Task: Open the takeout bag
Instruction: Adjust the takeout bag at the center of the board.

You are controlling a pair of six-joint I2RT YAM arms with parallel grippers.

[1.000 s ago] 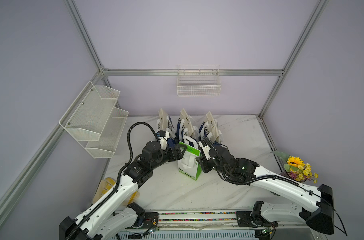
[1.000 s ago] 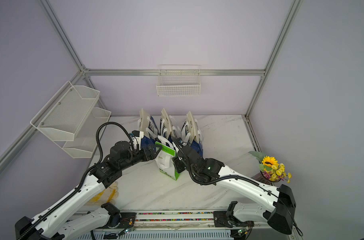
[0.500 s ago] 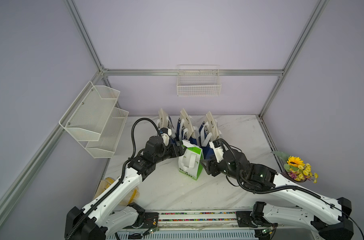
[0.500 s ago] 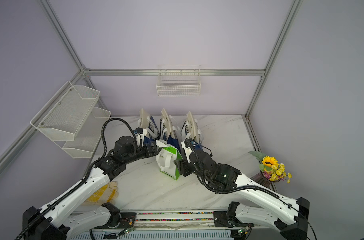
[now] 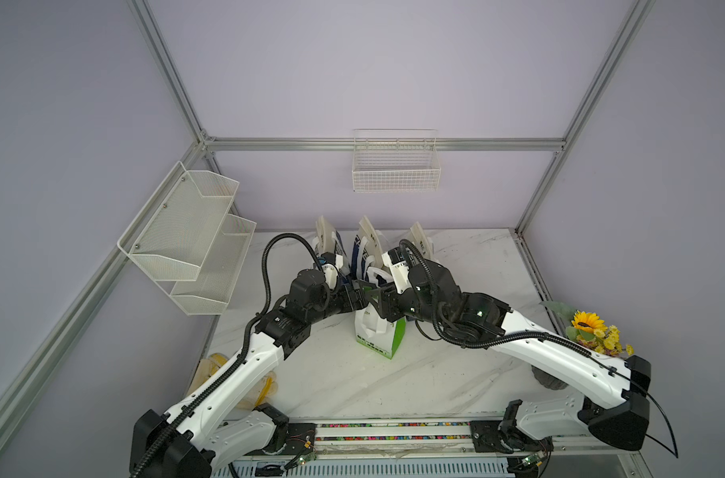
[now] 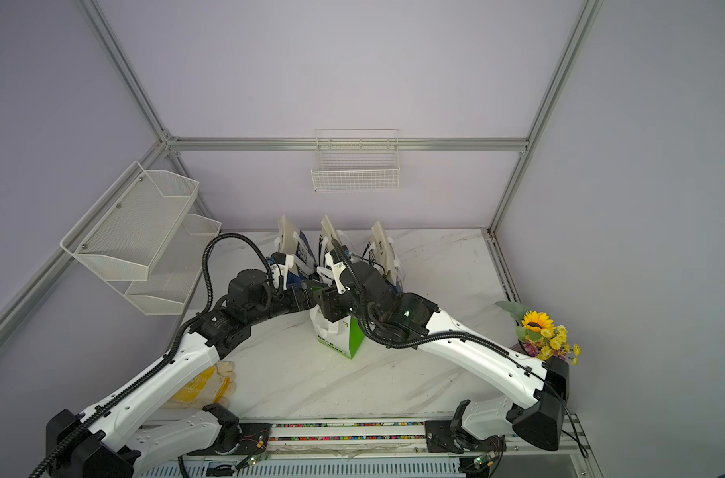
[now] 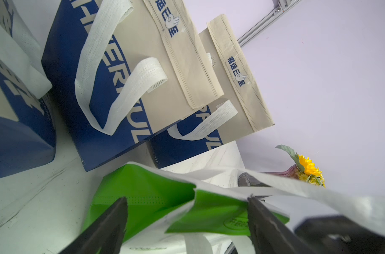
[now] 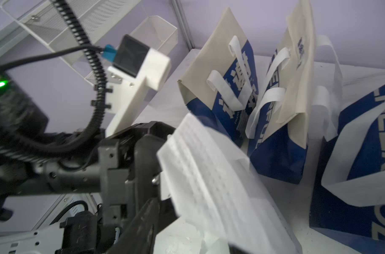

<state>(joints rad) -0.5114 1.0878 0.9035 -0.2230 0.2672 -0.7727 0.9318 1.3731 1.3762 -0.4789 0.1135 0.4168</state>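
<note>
White mesh shelf [image 5: 186,236] on the wall and yellow gloves [image 6: 203,385] on the marble worktop [image 5: 393,385] mark the left edge, where the left hand [image 5: 356,296] reaches the top of the green-and-white bag [image 5: 379,339]. The bag stands upright mid-worktop, just in front of three blue bags [image 5: 364,248]. The left wrist view shows the fingers [image 7: 112,222] spread wide and unclenched, straddling the bag's green top edge without pinching it. From the opposite side the right hand [image 5: 383,304] meets the same rim. A white flap lies blurred across its wrist view, and whether that hand grips it cannot be told. Sunflowers [image 5: 592,331] sit at far right. The mouth looks partly parted, the sides not yet pulled wide: opening seems begun, with the main spreading left to do.
</note>
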